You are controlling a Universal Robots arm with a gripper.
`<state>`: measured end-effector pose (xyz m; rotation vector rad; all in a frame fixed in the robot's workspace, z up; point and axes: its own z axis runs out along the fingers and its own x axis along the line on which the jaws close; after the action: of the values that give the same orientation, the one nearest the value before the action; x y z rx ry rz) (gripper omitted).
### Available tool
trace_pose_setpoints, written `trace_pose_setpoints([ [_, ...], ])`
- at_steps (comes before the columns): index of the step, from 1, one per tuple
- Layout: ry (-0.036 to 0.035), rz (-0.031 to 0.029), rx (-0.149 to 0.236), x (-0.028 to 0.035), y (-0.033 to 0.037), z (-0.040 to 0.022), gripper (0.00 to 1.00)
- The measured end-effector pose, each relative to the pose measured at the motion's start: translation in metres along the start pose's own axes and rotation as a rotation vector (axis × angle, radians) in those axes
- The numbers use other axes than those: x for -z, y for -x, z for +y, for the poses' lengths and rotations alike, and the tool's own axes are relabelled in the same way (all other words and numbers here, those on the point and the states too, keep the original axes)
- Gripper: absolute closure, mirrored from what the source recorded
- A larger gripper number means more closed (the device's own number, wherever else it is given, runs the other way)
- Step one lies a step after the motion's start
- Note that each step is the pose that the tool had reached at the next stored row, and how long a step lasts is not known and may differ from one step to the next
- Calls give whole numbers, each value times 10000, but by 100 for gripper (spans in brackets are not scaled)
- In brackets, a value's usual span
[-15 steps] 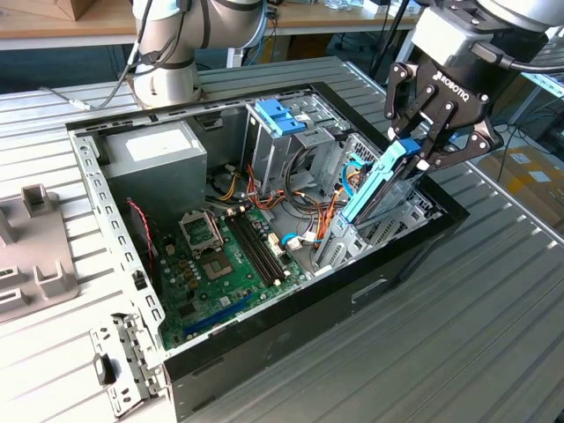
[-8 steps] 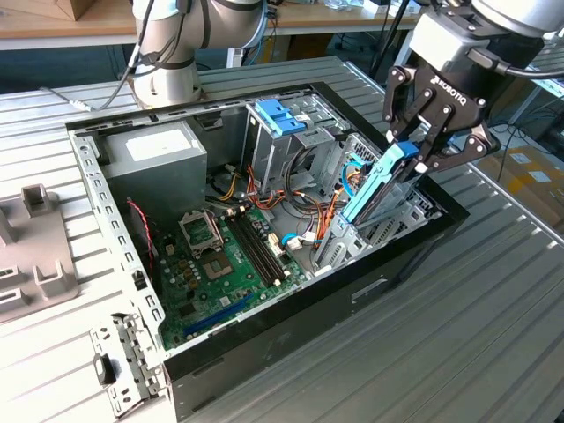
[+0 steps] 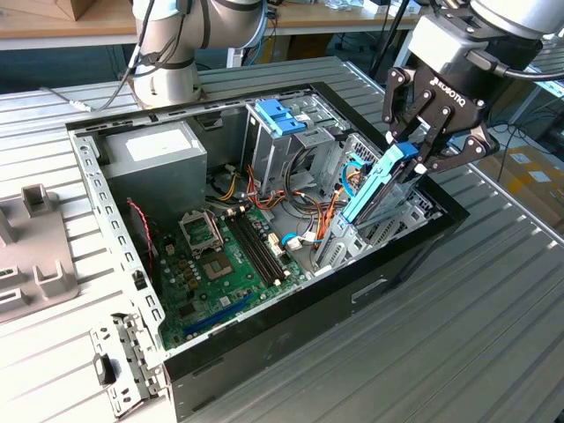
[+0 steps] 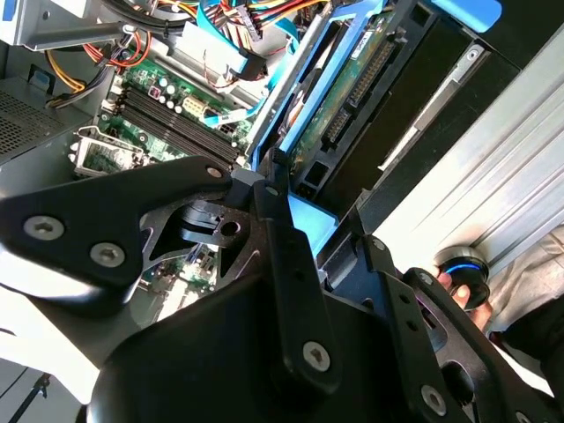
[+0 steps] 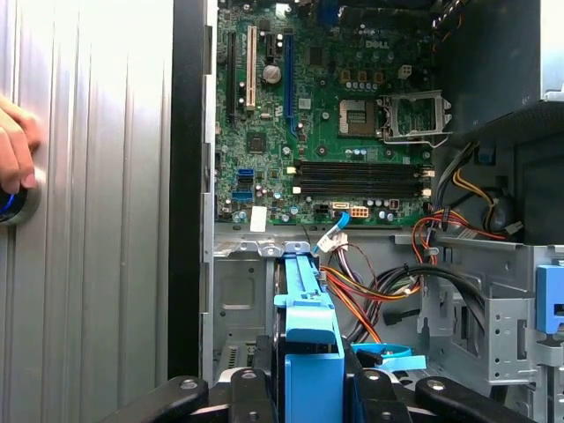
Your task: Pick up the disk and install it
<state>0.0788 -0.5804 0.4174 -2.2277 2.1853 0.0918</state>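
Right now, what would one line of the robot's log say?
gripper: shut on disk | disk: tilted, lower end down in case | install: not yet seated

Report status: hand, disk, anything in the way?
Hand shut on disk, at its blue end. Disk tilted, lower end down in the computer case. Orange cables close beside it.

arm: upright column well away from gripper, across from it | wrist: directly above gripper, tilted | gripper: points down, slightly slanted | fingers: closed in from both sides, clamping top edge of disk, which hangs slanted below the fingertips
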Motion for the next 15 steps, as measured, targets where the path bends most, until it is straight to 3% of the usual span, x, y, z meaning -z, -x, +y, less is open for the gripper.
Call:
trace_pose_setpoints([
  [3,0,0,0,-1,0,0,62],
  [4,0,1,0,-1,0,0,55],
  [11,0,-3,0,-9,1,0,57],
  [15,2,0,-2,-50,-1,-1,88],
])
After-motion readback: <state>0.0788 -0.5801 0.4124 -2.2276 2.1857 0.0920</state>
